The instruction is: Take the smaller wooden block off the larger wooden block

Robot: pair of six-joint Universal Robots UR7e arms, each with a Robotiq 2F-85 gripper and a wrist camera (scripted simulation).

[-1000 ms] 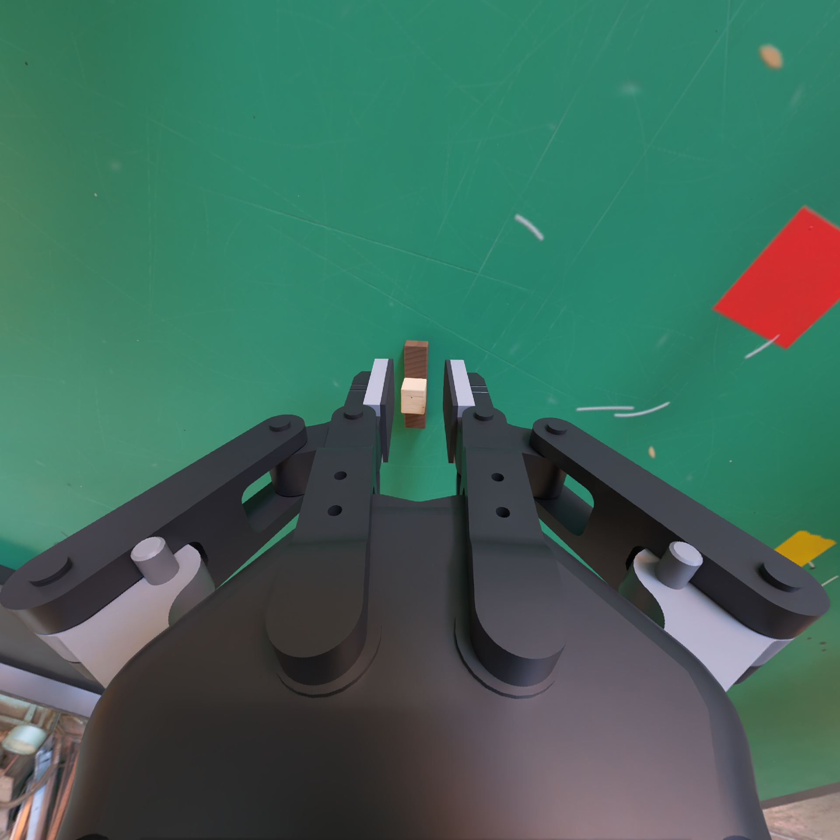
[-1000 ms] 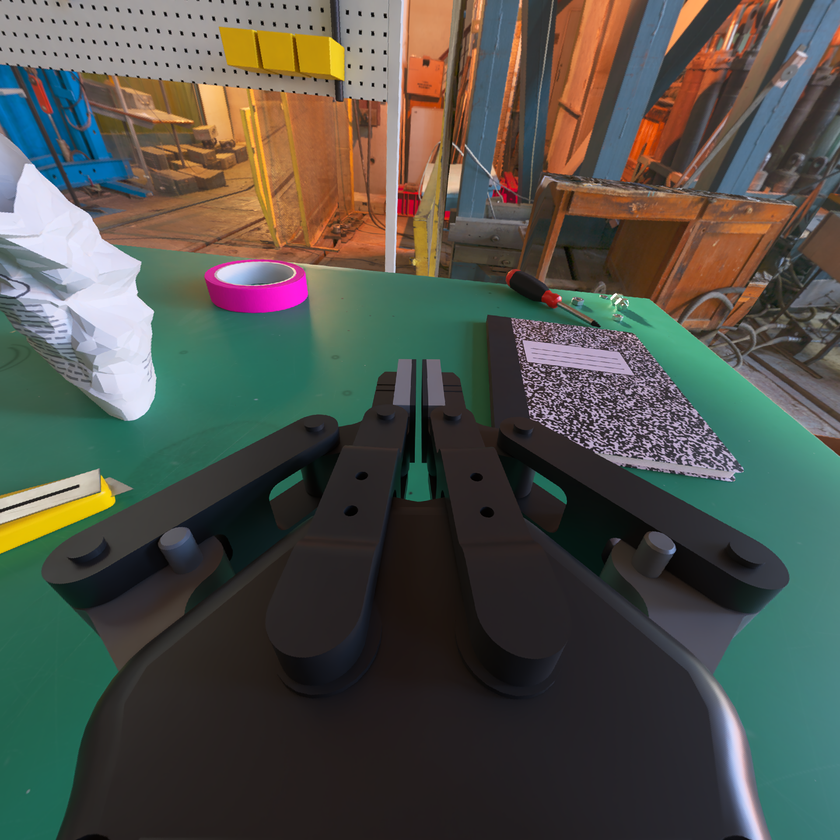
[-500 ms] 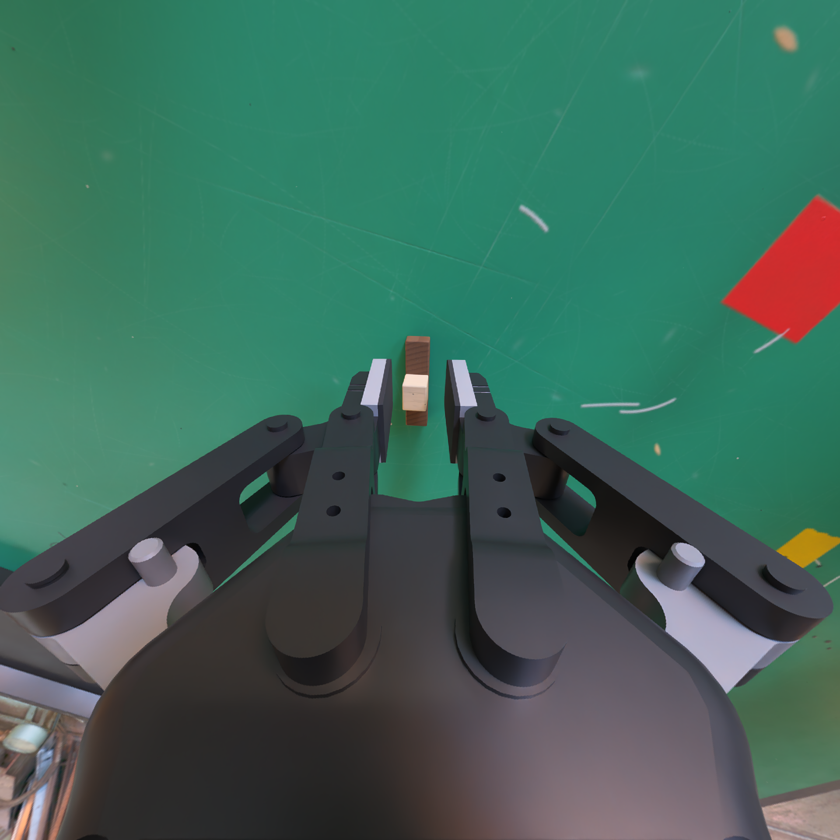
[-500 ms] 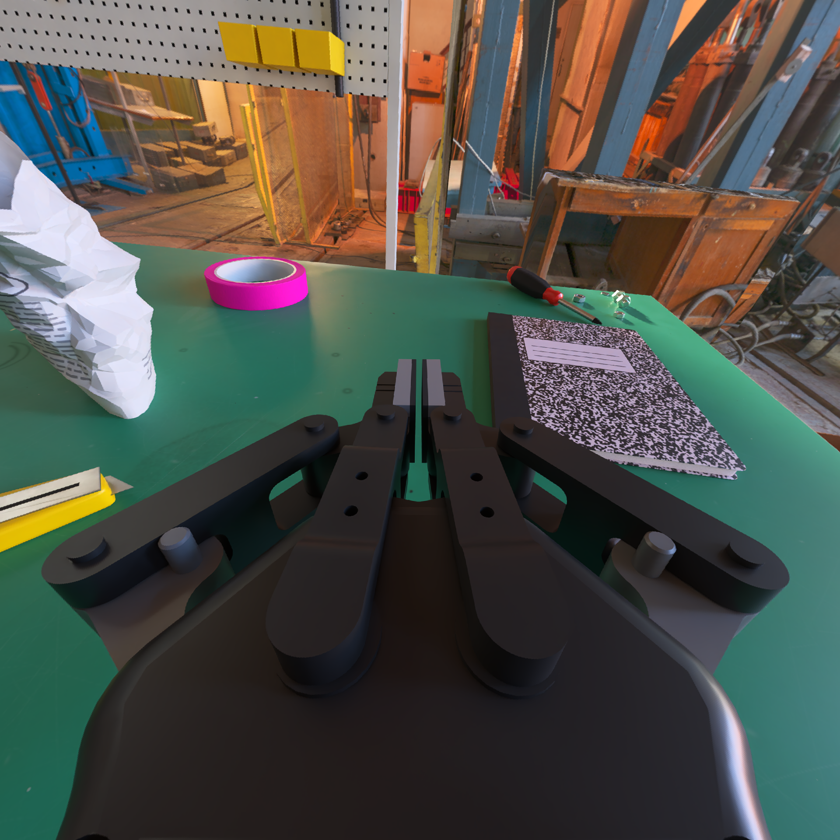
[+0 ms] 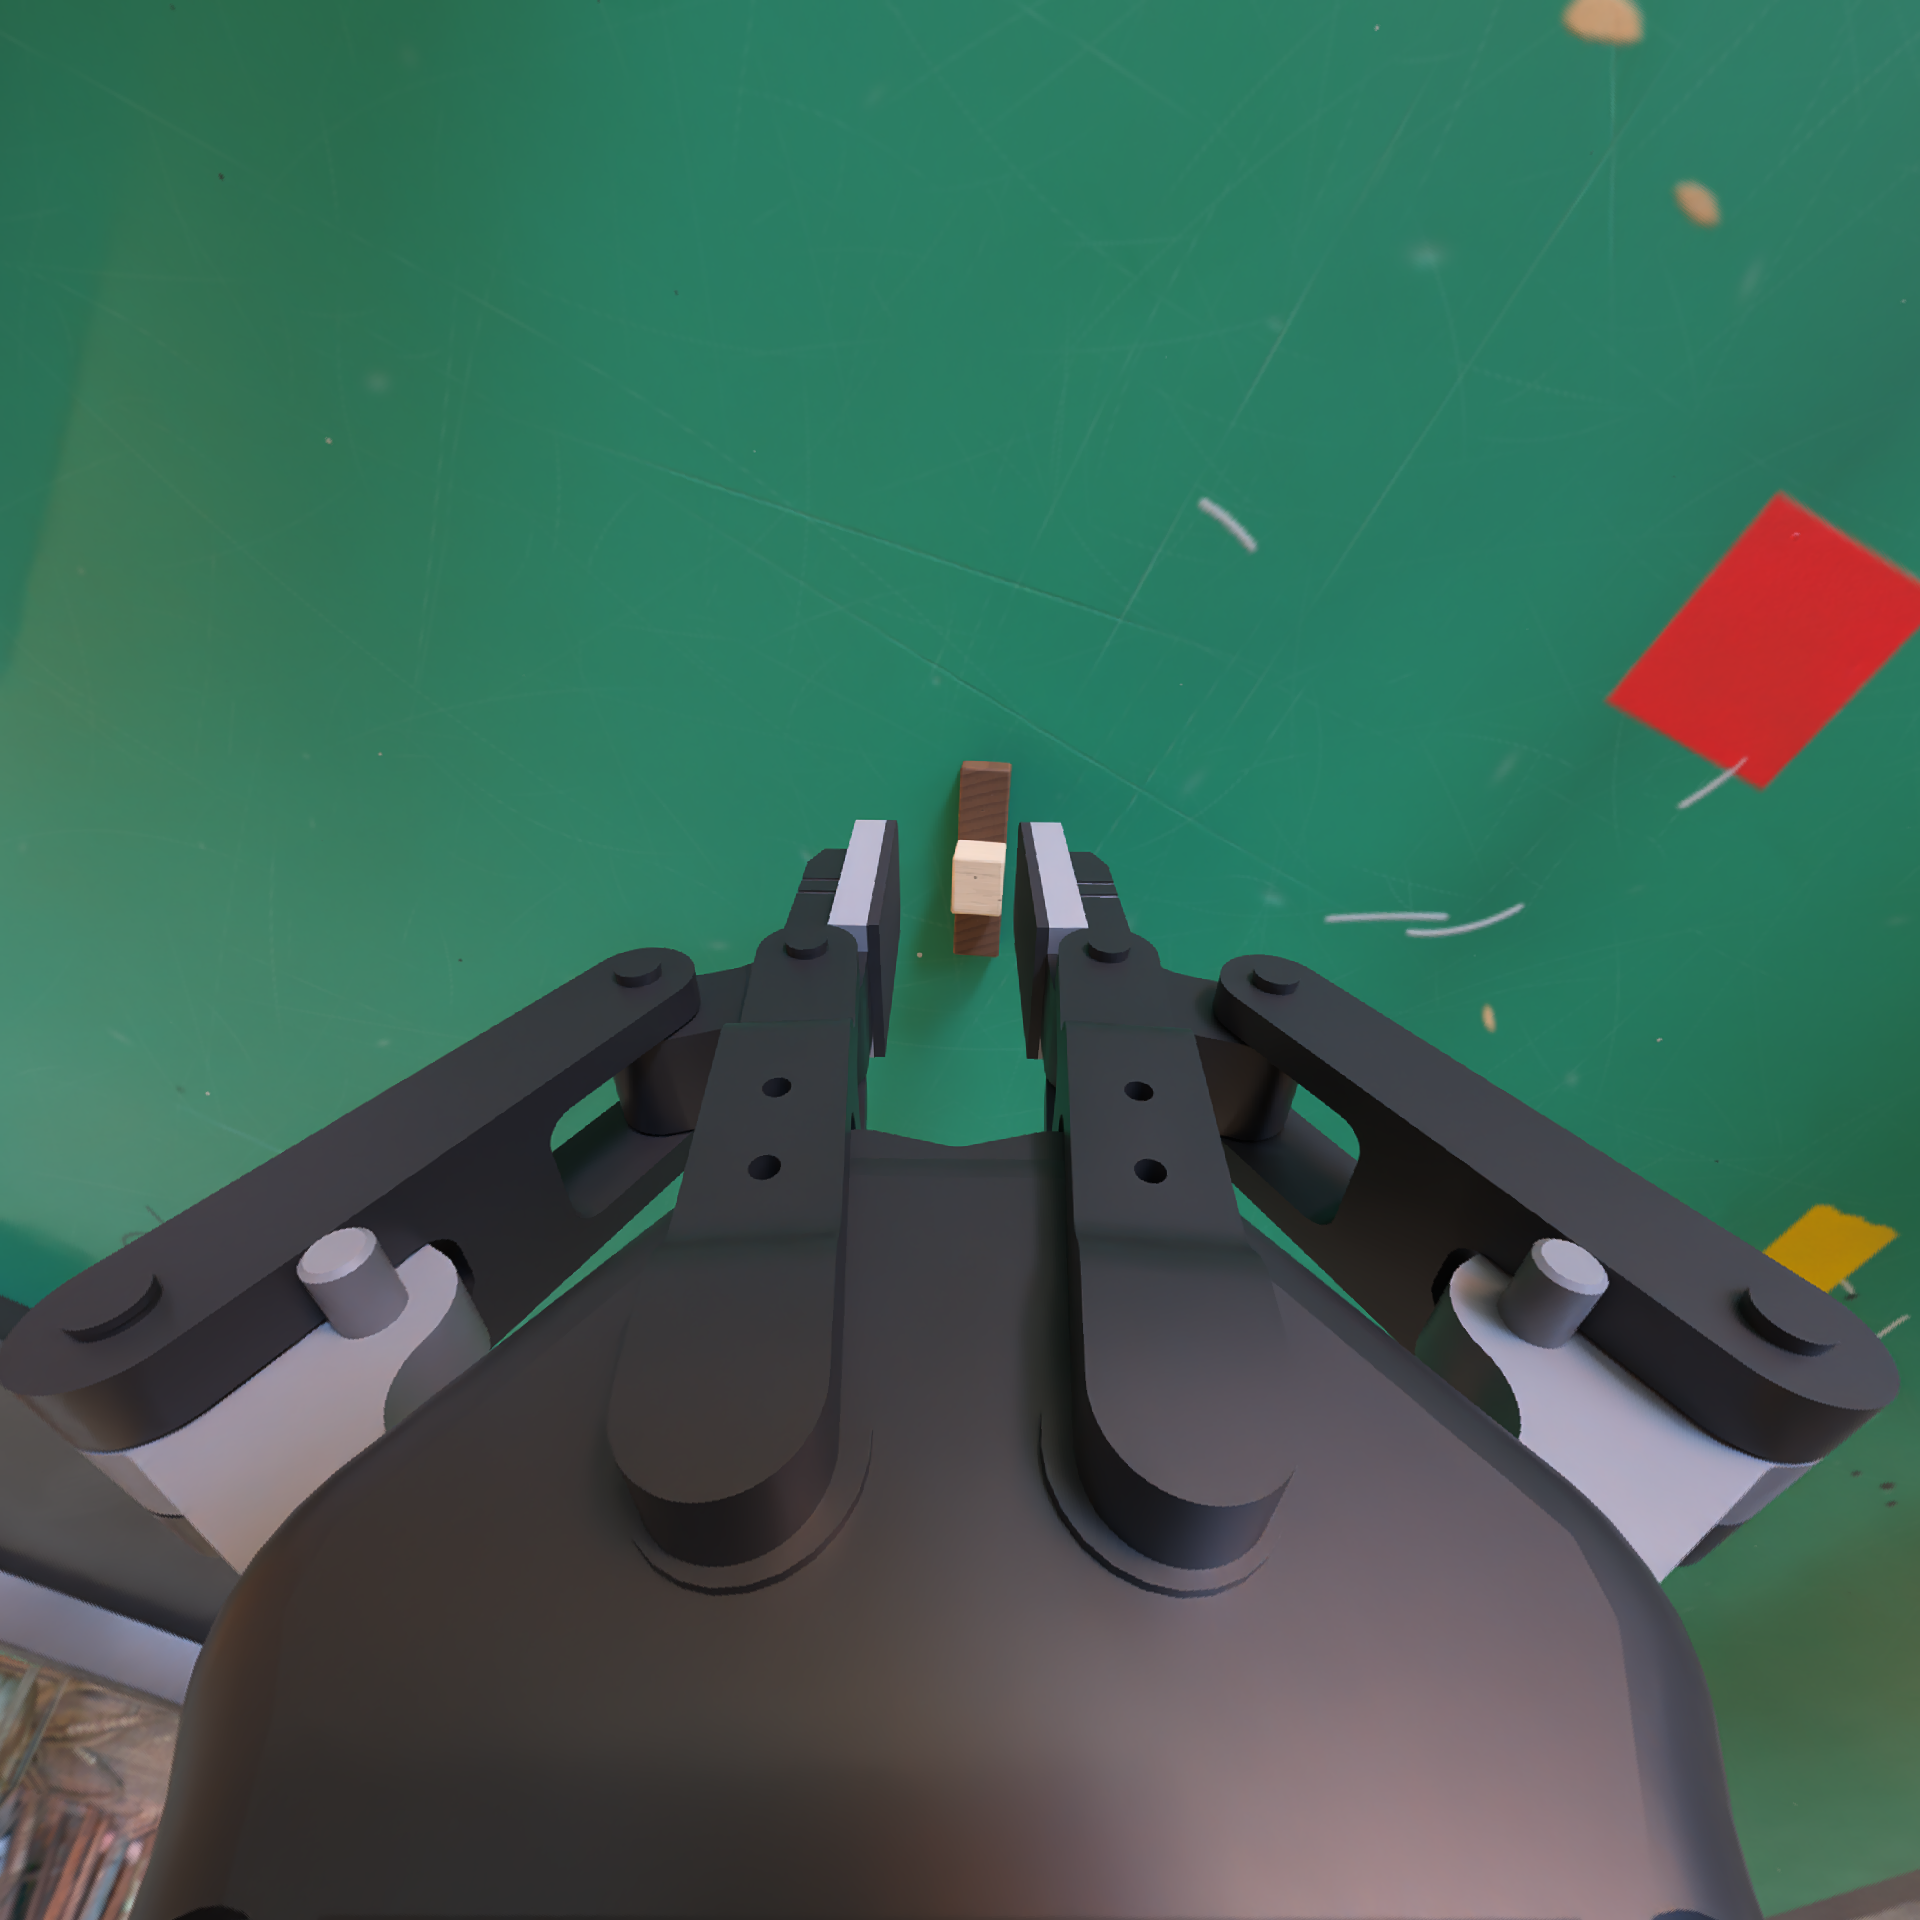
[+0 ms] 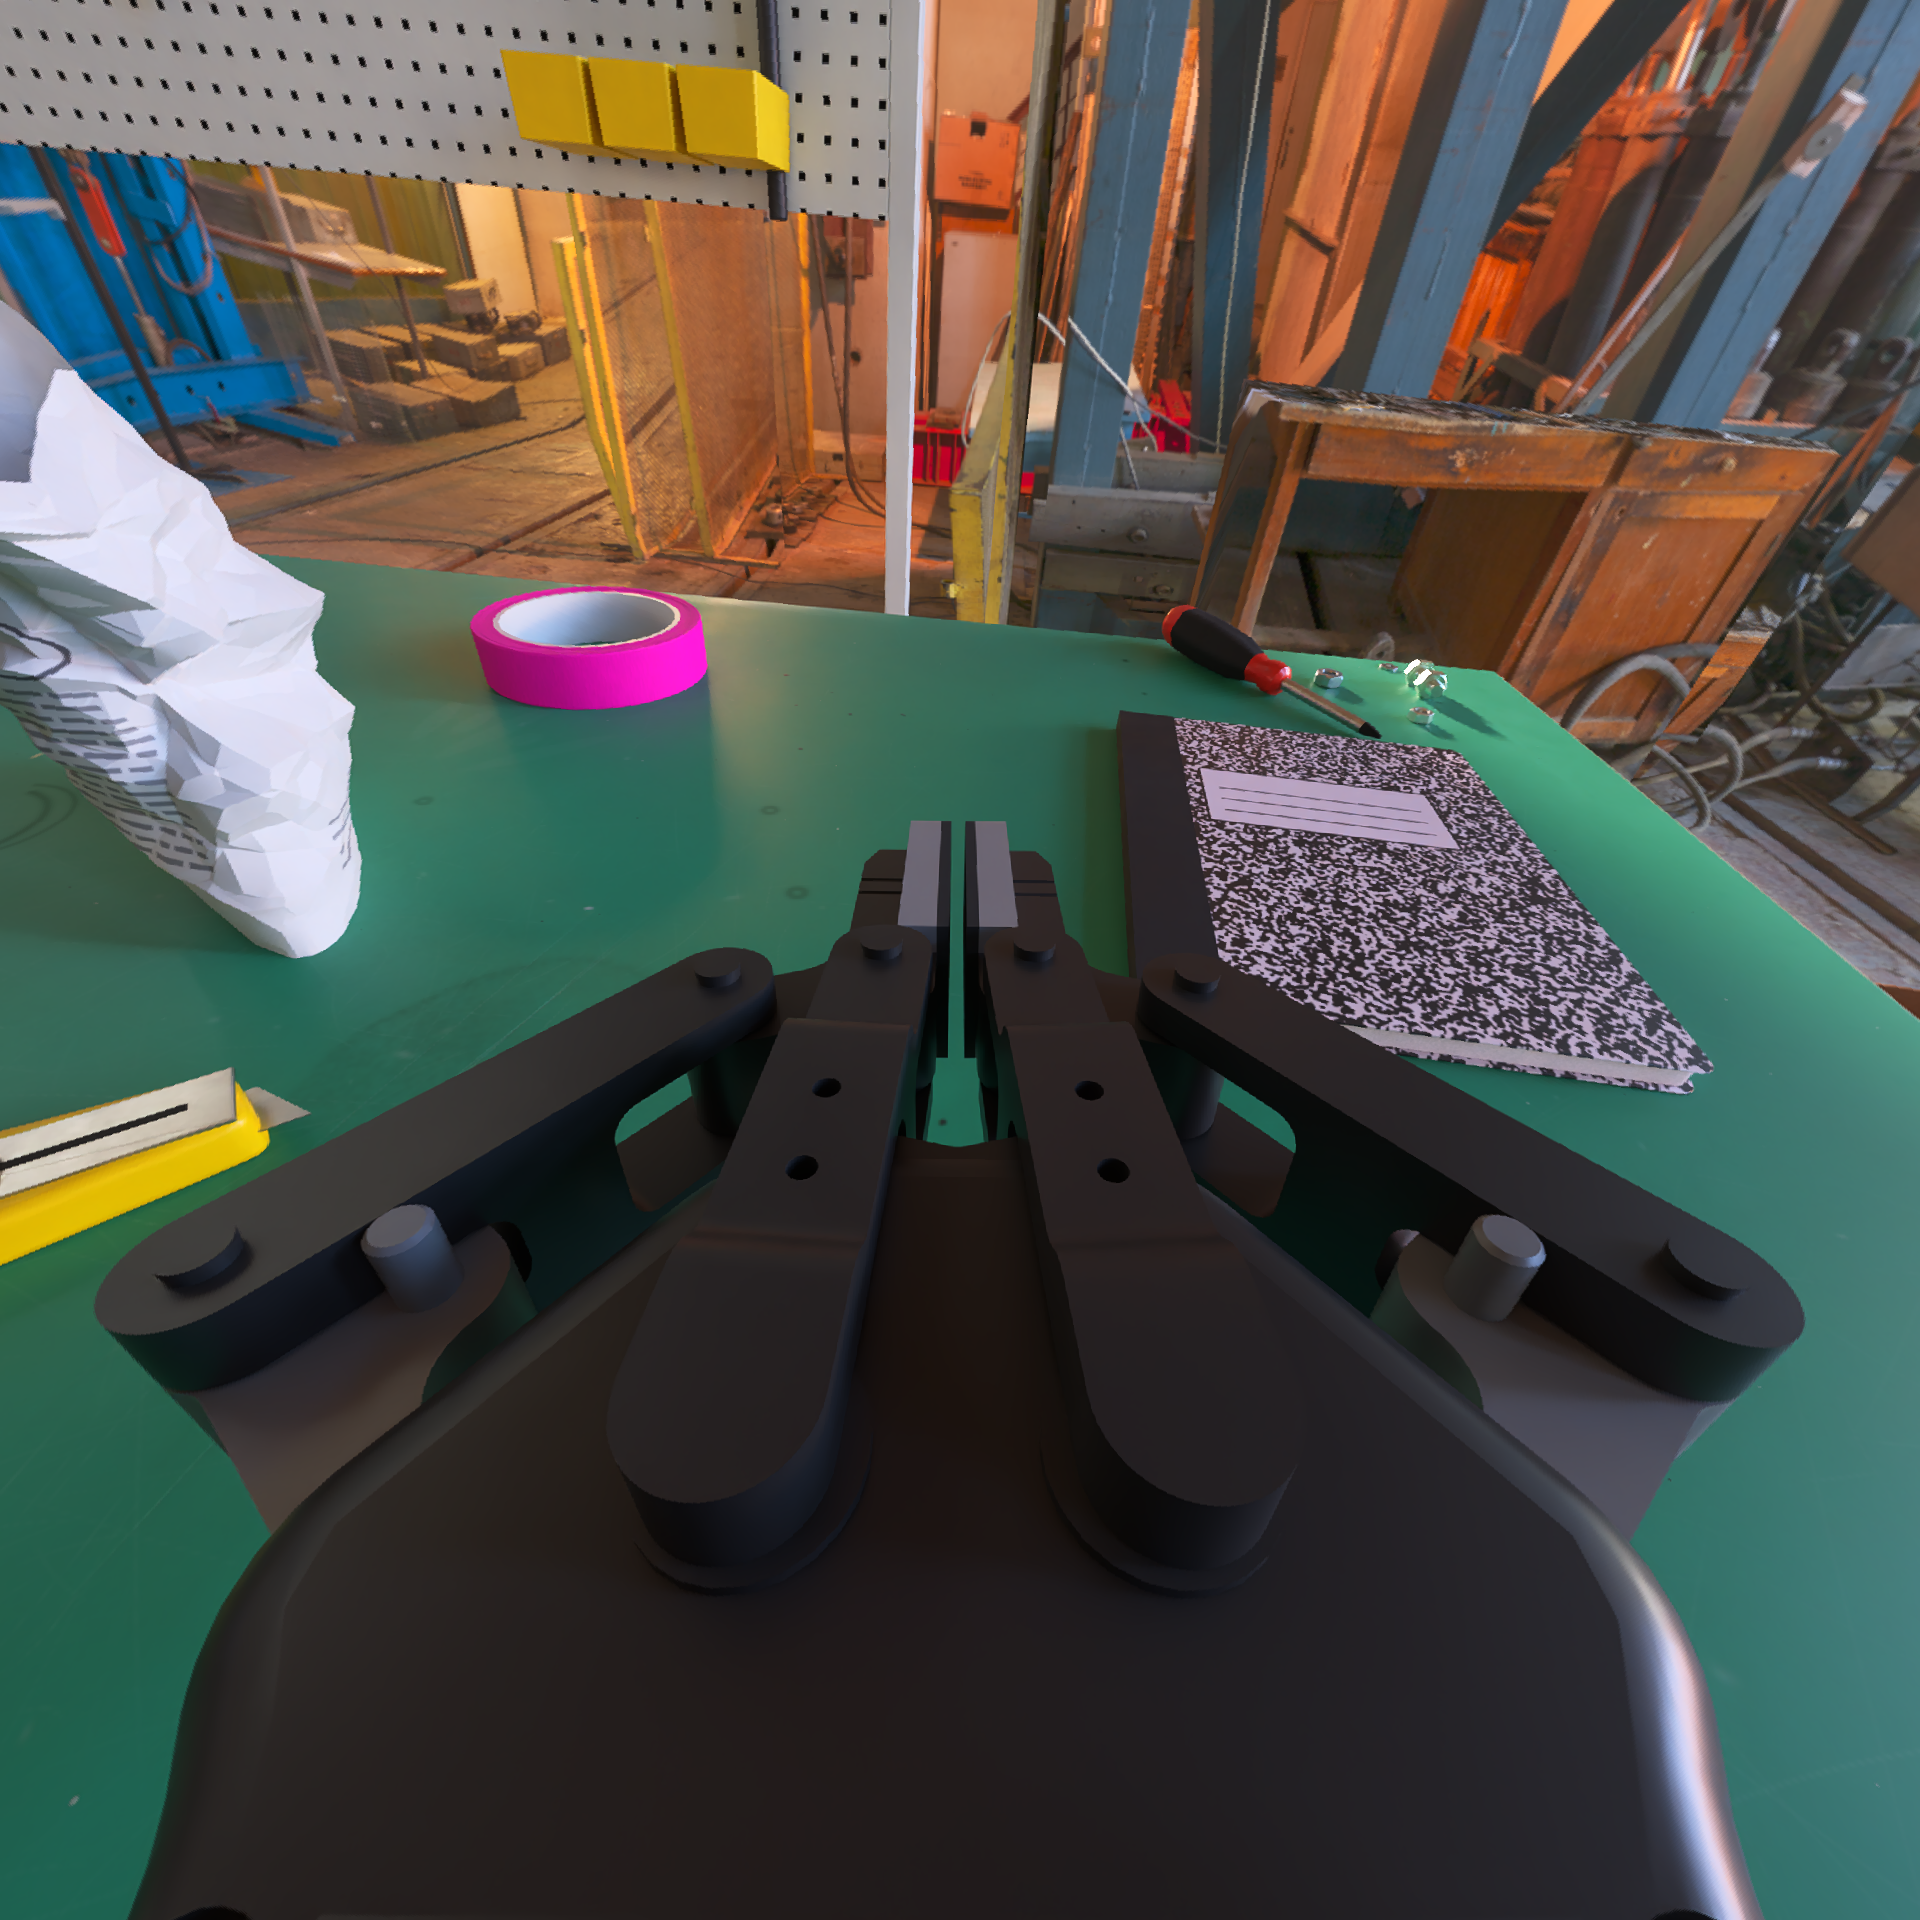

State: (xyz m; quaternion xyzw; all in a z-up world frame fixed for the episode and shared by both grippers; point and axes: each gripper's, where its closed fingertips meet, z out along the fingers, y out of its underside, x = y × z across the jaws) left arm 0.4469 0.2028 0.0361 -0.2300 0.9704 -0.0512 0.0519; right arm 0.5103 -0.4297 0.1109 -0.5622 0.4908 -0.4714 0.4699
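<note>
Green mat (image 5: pixel 623 520): pale small block (image 5: pixel 978 878) sits atop dark large block (image 5: pixel 983 800), between the left gripper (image 5: pixel 958 883)'s parted fingers, seemingly untouched. Looks light, rigid; pinch its side faces. Right gripper (image 6: pixel 958 873) idle, fingers nearly together, empty.

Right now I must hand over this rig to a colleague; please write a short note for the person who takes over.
Left gripper: open, pointing down over the green table, jaws on either side of the stack, touching nothing.
Right gripper: shut, empty, low over the table between the crumpled paper and the composition notebook.
Smaller wooden block, pale, sits on the larger wooden block, dark brown.
Done: left gripper lined up with the small block.
Left: lower if needed, close on the pale block only, lift it off, set it on the table.
</note>
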